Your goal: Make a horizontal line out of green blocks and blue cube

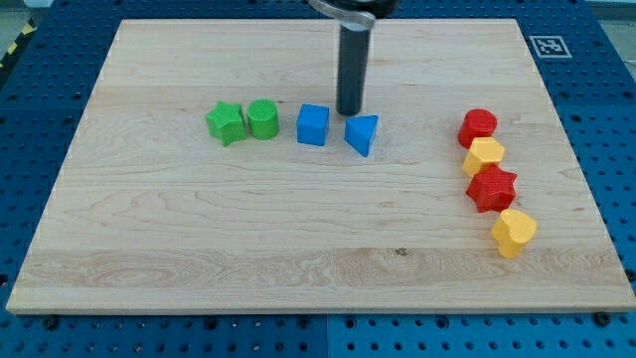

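Bench (149,249): pale wooden board, laid on a blue perforated surface (40,60); a small black-and-white marker tag (546,46) is fixed at its top right corner. No claw is carried by the arm, so no claw state can be told; the arm ends in a straight dark rod, and its lower end, my tip (349,111), is set down a little above the bench's middle, toward the top edge. Item 1: green star-shaped block (226,122), placed left of centre. Item 2: green cylindrical block (263,118), touching or just beside the star on its right. Item 3: blue cube (312,125), near the cylinder, with a small gap between them. Item 4: blue wedge-shaped block (363,133), just beside the cube on its right and directly below my tip, which is seen just above its upper edge. These four are ranged in a rough row across the bench. Items 5 to 8, near the right edge, stacked in a column running toward the bottom right corner: red rounded block (477,125), yellow angular block (485,154), red star-like block (492,188), yellow heart-like block (514,232), each touching the next.
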Robot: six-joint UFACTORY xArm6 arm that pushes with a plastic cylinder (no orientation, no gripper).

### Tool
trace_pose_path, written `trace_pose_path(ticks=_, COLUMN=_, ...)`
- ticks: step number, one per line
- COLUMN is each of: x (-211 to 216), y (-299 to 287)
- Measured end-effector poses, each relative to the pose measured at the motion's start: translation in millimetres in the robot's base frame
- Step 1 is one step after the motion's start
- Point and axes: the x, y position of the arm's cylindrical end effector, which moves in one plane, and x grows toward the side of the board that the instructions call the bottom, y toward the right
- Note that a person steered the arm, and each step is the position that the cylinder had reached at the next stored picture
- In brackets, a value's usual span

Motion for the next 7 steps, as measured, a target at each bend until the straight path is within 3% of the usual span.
trace_pose_path(ticks=2, x=-7, y=-79)
trace_pose_path(ticks=5, x=24, y=-95)
trace_pose_path(ticks=7, x=8, y=-105)
